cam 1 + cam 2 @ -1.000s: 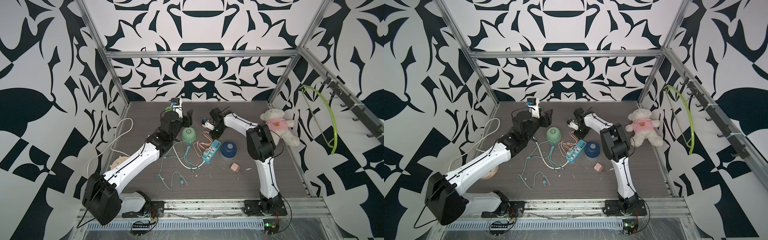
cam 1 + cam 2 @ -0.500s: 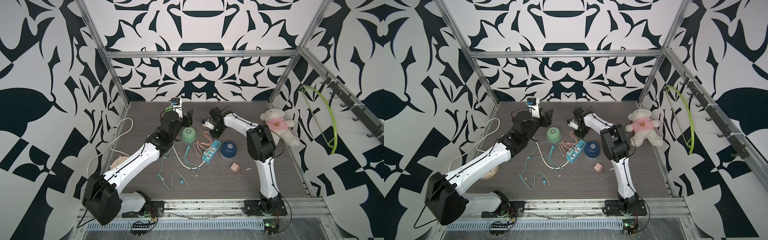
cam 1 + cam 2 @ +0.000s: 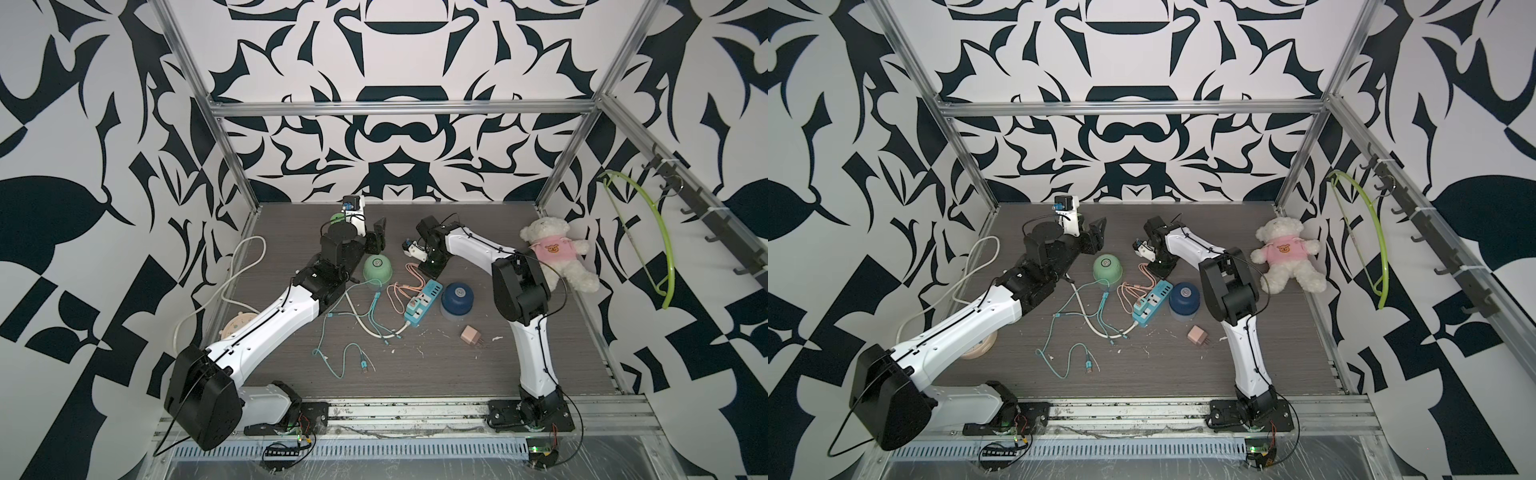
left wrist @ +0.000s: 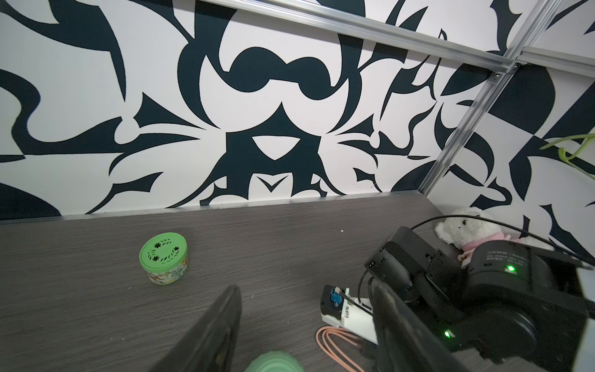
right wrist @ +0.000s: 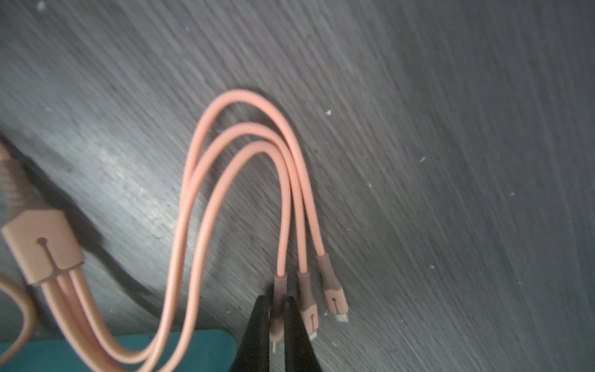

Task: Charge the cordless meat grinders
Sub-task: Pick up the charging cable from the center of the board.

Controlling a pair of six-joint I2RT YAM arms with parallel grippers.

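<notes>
The mint green grinder (image 3: 377, 267) stands on the dark table left of centre, and the dark blue grinder (image 3: 457, 296) stands right of a teal power strip (image 3: 423, 301). My left gripper (image 4: 306, 290) hangs open just behind and above the mint grinder (image 4: 273, 362), holding nothing. My right gripper (image 5: 277, 301) is shut on one of the three connectors of a pink split cable (image 5: 244, 154), low over the table. In both top views it points down between the two grinders (image 3: 1160, 270), at the power strip's far end.
A bright-green lidded jar (image 4: 164, 262) sits near the back wall. A teddy bear (image 3: 552, 257) lies at the right, and a pink plug cube (image 3: 471, 334) nearer the front. Teal cables (image 3: 353, 332) sprawl mid-table. A thick white cable (image 3: 232, 282) loops at the left edge.
The right gripper has closed the last bit onto the pink connector. Both arms stay where they were.
</notes>
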